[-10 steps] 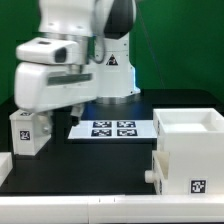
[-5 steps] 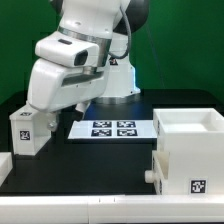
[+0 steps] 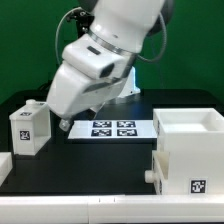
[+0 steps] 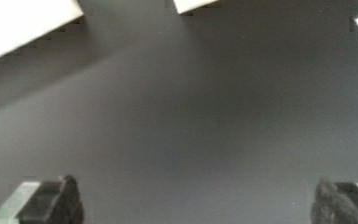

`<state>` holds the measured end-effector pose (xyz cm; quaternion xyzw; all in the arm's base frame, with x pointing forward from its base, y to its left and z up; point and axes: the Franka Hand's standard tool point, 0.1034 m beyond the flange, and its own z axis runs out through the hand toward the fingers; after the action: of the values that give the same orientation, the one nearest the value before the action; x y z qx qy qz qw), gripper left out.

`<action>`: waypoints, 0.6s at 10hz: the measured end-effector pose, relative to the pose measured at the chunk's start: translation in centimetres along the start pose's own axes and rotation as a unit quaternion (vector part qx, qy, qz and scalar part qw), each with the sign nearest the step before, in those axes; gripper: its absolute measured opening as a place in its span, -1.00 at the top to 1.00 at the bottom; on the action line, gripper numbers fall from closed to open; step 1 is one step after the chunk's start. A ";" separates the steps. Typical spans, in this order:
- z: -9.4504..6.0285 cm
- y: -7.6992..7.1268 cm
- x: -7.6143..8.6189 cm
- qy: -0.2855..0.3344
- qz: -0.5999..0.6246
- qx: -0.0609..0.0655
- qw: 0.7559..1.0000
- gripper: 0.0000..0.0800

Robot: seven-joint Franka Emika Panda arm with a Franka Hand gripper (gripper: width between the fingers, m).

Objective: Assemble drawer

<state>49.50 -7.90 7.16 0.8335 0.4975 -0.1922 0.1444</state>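
Exterior view, lower right of the frame: the drawer (image 3: 186, 160), a white open-topped tray, stood nearest the camera on the black table (image 3: 100, 170). Its tag (image 3: 197, 185) faced the camera and a small protrusion (image 3: 151, 176) showed on its left side. It was untouched and well apart from the arm.

At the lower-left corner, a small white part (image 3: 4, 166) was cut by the frame edge.

Farther back, left of centre, the gripper (image 3: 63, 123) hung low over the table on a steeply tilted wrist. It was just beside the left corner of the marker board (image 3: 112, 128) and near a white cube-shaped part (image 3: 28, 128) bearing a tag. It did not touch the table.

In the wrist view the fingertips (image 4: 43, 200) stood in opposite lower corners, jaws spread wide, with only bare dark table between them. The gripper held nothing.

Caution (judgement):
- With the wrist tilted and low, a sideways sweep could clip the cube-shaped part or catch the marker board's edge.
- The drawer appeared close to the table's near edge, so a push instead of a clean grasp could slide it off.
- A grip on its thin wall could slip or tip the tray.
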 end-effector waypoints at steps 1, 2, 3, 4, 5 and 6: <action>1.3 -0.2 -0.4 -0.039 -0.018 -0.008 0.999 -0.62; 2.8 -0.6 -0.7 -0.070 -0.031 -0.024 0.997 -0.62; 3.9 -0.9 -1.7 -0.090 -0.034 -0.027 0.995 -0.62; 4.2 -1.3 -2.2 -0.110 -0.027 -0.013 0.993 -0.62; 3.8 -1.6 -1.9 -0.135 -0.021 -0.003 0.991 -0.62; 4.0 -1.9 -1.3 -0.155 -0.029 -0.002 0.987 -0.62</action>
<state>46.53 -9.78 4.12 0.7786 0.4933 -0.3223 0.2158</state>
